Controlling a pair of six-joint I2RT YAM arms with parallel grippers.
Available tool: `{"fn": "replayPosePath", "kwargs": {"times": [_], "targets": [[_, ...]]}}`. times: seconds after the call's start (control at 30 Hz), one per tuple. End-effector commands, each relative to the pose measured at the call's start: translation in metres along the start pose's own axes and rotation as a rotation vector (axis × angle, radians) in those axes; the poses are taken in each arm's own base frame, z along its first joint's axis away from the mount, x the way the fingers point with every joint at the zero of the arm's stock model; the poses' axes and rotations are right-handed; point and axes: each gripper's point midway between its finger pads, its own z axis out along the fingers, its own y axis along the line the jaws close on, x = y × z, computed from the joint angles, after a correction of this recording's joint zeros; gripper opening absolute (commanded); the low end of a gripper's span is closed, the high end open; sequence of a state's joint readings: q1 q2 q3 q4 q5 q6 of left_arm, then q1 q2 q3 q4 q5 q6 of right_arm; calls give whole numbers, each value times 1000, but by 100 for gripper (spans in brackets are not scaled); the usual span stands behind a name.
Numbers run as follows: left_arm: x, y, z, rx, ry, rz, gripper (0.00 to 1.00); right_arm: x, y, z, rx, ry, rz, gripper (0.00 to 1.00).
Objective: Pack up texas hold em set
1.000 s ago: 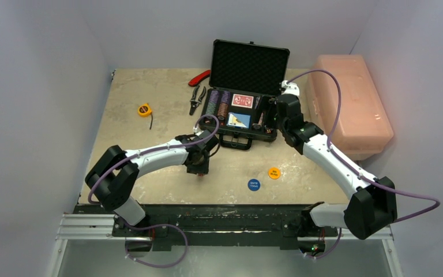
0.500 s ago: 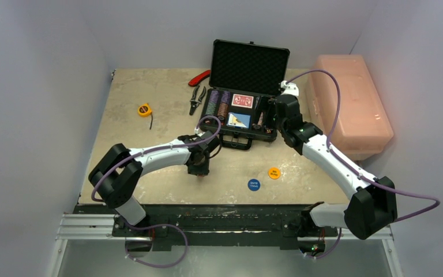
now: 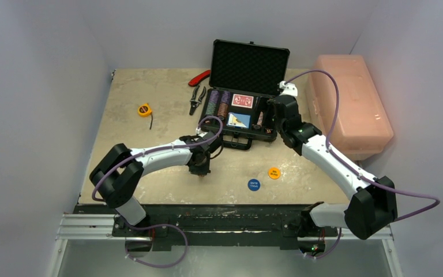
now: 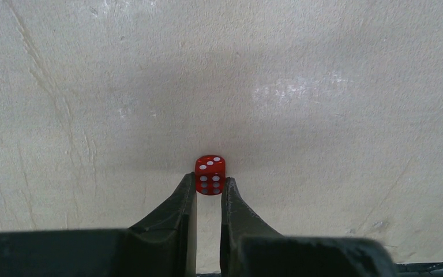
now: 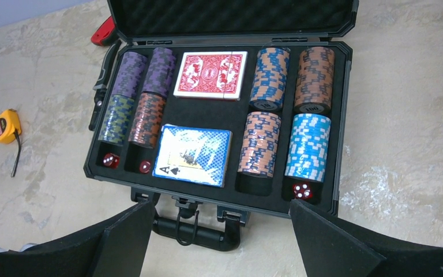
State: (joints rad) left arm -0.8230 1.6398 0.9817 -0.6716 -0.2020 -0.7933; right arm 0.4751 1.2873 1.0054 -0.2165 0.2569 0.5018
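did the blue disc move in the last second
No. The blue disc lies where it did, with the same gap to the orange disc and to the case behind it.

Left end effector pinched narrow, right end effector wide.

The black foam-lined briefcase stands at the worktop's far edge, with the pink plastic box right of it and the black-handled pliers left. A small red die is held before it by the left end effector. A blue disc and an orange disc lie nearer the near edge.
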Motion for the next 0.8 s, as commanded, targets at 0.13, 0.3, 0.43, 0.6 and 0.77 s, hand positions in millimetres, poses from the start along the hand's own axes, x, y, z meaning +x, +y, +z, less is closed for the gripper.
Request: {"fn": "replayPosePath", "kwargs": {"times": [0.13, 0.3, 0.43, 0.6, 0.77], "targets": [[-16, -7, -26, 23, -97, 18, 0, -10, -1, -3, 21, -40, -8, 93], [-26, -9, -40, 28, -142, 25, 0, -12, -4, -5, 38, -47, -4, 92], [-34, -13, -48, 34, -157, 31, 0, -14, -6, -7, 54, -61, -3, 92], [-41, -23, -50, 56, -162, 44, 0, -24, -24, -13, 165, -107, 16, 93], [-54, -38, -56, 86, -174, 62, 0, -37, -53, -24, 332, -180, 63, 95]]}}
